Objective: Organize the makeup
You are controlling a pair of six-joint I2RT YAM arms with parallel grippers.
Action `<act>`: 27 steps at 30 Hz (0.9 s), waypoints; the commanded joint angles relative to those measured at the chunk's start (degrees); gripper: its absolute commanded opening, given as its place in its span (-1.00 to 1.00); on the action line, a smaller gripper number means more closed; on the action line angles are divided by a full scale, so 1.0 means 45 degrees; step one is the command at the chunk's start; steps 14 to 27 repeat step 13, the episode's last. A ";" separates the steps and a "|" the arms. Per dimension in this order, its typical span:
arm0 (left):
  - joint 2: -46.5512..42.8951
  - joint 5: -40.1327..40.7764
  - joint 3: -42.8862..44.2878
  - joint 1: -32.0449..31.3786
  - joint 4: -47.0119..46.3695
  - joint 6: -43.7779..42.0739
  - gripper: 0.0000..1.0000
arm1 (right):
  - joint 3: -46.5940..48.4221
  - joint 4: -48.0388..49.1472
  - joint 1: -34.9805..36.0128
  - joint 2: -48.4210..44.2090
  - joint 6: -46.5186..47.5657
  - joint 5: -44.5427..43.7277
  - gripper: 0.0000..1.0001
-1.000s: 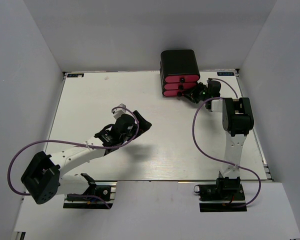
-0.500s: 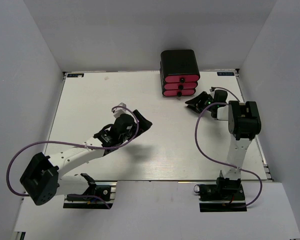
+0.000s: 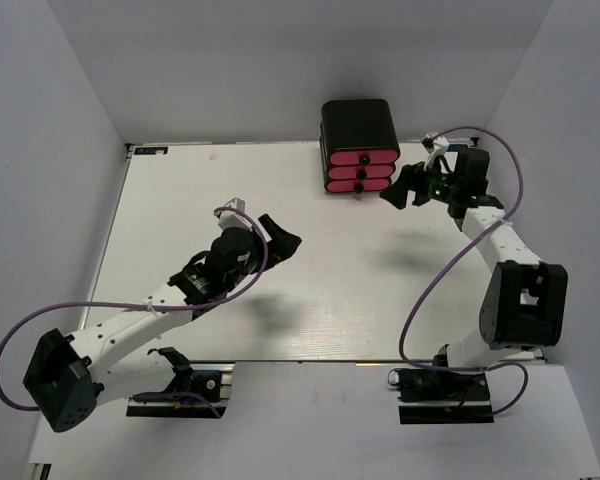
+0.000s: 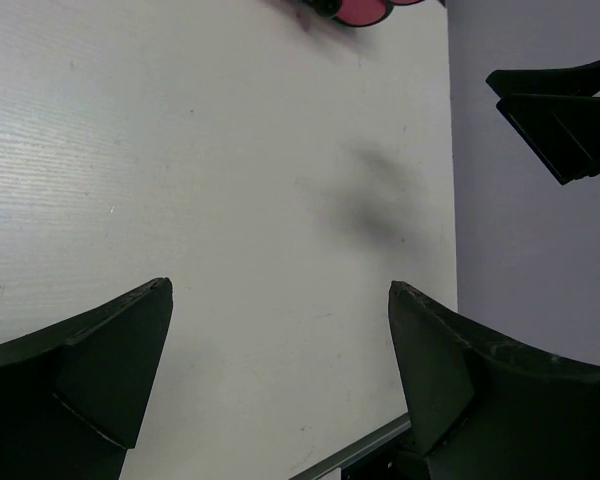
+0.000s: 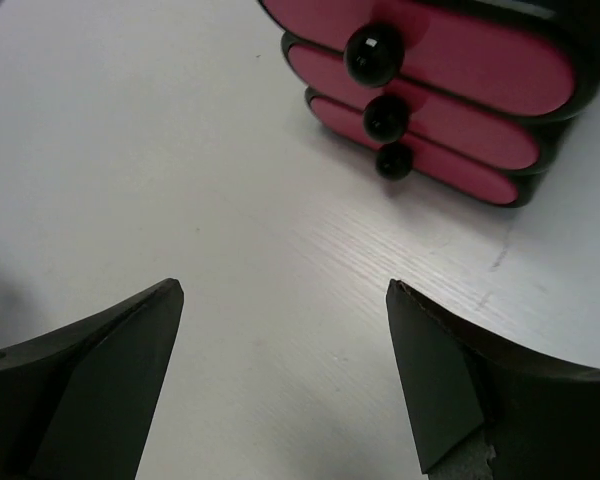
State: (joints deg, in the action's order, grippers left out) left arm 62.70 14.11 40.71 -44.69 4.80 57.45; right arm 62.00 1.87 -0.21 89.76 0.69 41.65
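No makeup shows in any view. My left gripper [image 3: 280,238] hovers over the middle of the white table [image 3: 180,220], open, with bare tabletop between its fingers [image 4: 110,350]. My right gripper [image 3: 398,190] hangs just right of and in front of the black box [image 3: 358,122], also open with nothing in it [image 5: 285,285]. The box's three pink drawers [image 5: 450,75] face it, each with a black knob [image 5: 372,50], and all look pushed in.
The black box stands at the table's far edge, right of centre. Grey walls close in the table on the left, back and right. A metal rail [image 3: 525,300] runs along the table's right edge. The right arm's purple cable [image 3: 420,300] loops over the near right.
My right gripper has come off the drawer fronts and opened wide, and its arm has swung out to the right. The left arm has risen slightly, still open.
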 commanded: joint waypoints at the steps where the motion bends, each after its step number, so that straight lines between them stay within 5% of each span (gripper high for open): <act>1: -0.1098 0.0204 0.0113 0.0008 0.0378 -0.0949 0.96 | 0.0968 -0.2151 -0.0032 -0.0998 0.2718 -0.1612 0.78; 13: -0.2760 0.0166 0.0563 0.0008 0.1336 -0.2571 0.96 | 0.0056 -0.1725 -0.0110 -0.3909 0.0982 -0.3571 0.79; 27: -0.2760 0.0166 0.0563 0.0008 0.1336 -0.2571 0.96 | 0.0056 -0.1725 -0.0110 -0.3909 0.0982 -0.3571 0.79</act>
